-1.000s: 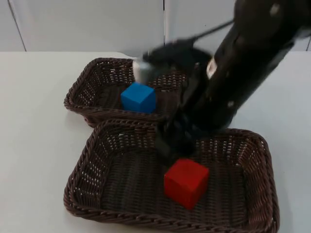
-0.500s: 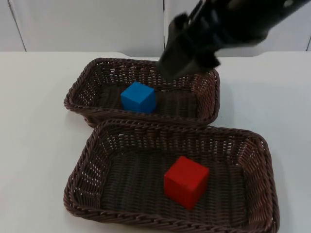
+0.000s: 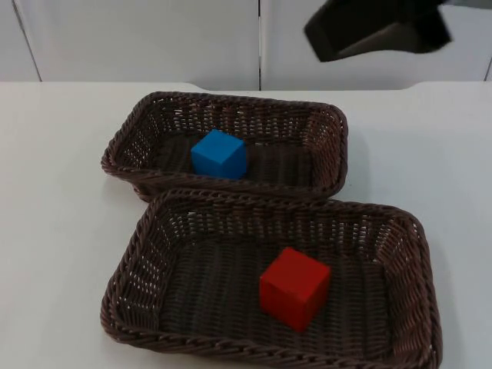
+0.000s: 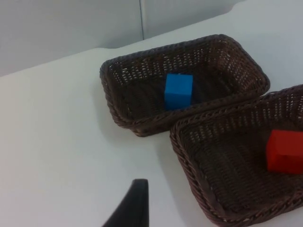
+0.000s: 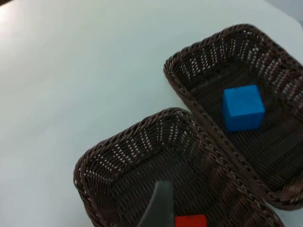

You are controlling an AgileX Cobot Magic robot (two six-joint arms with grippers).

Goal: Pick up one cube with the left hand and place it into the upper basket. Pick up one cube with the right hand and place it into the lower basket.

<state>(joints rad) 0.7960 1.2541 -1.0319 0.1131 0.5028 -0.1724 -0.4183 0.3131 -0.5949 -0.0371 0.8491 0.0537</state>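
Observation:
A blue cube (image 3: 219, 154) rests inside the upper wicker basket (image 3: 123, 146), left of its middle. In the lower wicker basket (image 3: 134, 254) a red cube (image 3: 294, 287) sits on the floor, a little right of centre. My right gripper (image 3: 377, 29) hangs high over the table's far right side, well clear of both baskets and holding nothing. From the right wrist view the blue cube (image 5: 243, 107) and an edge of the red cube (image 5: 190, 221) are below the right gripper (image 5: 158, 208). My left gripper (image 4: 130, 208) waits over bare table left of both baskets, blue cube (image 4: 178, 91) and red cube (image 4: 285, 150) ahead of it.
The two brown baskets touch along their long sides. White table (image 3: 54, 223) lies open to the left and right of them. The grey partition wall (image 3: 154, 38) closes the far edge.
The right arm has lifted out of the lower basket and pulled back up toward the far right. The red cube stays where it was left; the blue cube has not moved.

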